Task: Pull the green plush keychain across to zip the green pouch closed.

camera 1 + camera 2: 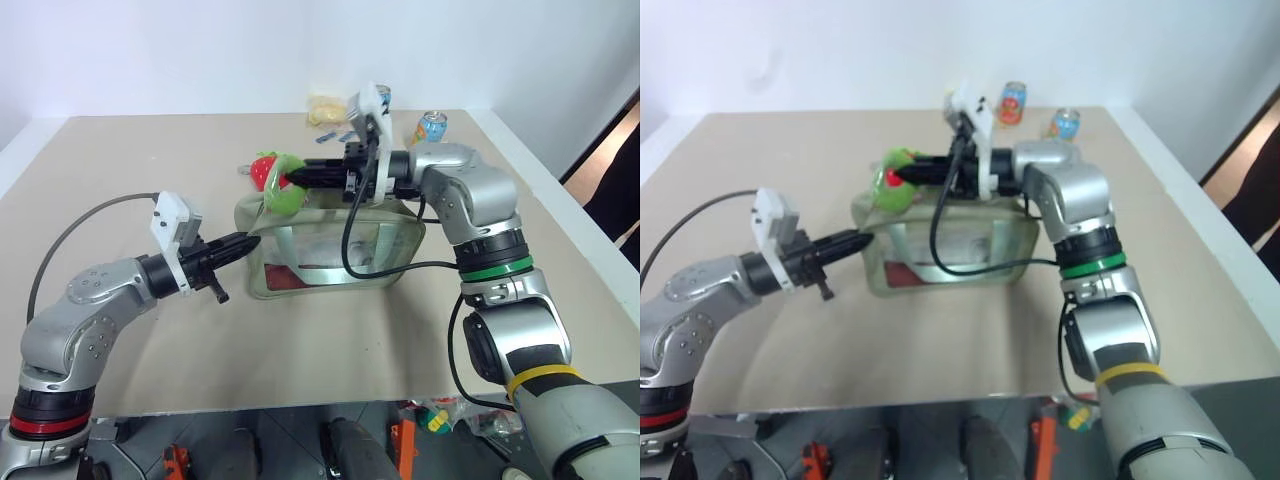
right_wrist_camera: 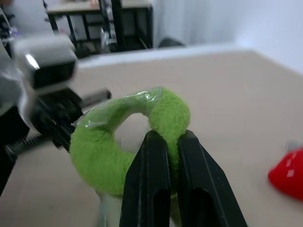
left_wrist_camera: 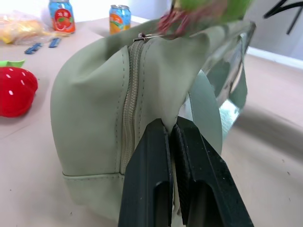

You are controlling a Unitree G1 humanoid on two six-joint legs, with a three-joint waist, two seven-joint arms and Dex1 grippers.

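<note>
Green plush keychain (image 2: 128,151): a lime ring-shaped charm, sitting at the top left end of the green pouch (image 1: 330,250), above the zipper line. The right gripper (image 1: 292,178) is reaching in level from the right, its two black fingers (image 2: 147,189) pressed together and pinching the ring's fuzzy rim. A scrap of clear film is clinging to the top of the charm.

Green pouch is standing upright in the middle of the tan table (image 1: 150,160), clear side window facing the near edge, pale strap handle (image 1: 310,245) hanging across that window. Something red is lying inside, low down behind the window; cannot tell what.

The left gripper (image 1: 248,243) is coming in level from the left and pinching the fabric at the pouch's left end, fingers (image 3: 147,179) clamped tight on a fold just beside the zipper (image 3: 130,104). Along that end the zipper teeth are reading as joined.

The red strawberry plush (image 3: 16,92) is lying on the table just beyond the pouch's far left corner, close behind the charm. Two drink cans (image 1: 1013,103) are standing well apart from the pouch at the far edge, with a yellowish packet (image 1: 325,108) and small blue pieces (image 3: 42,46) near them.
</note>
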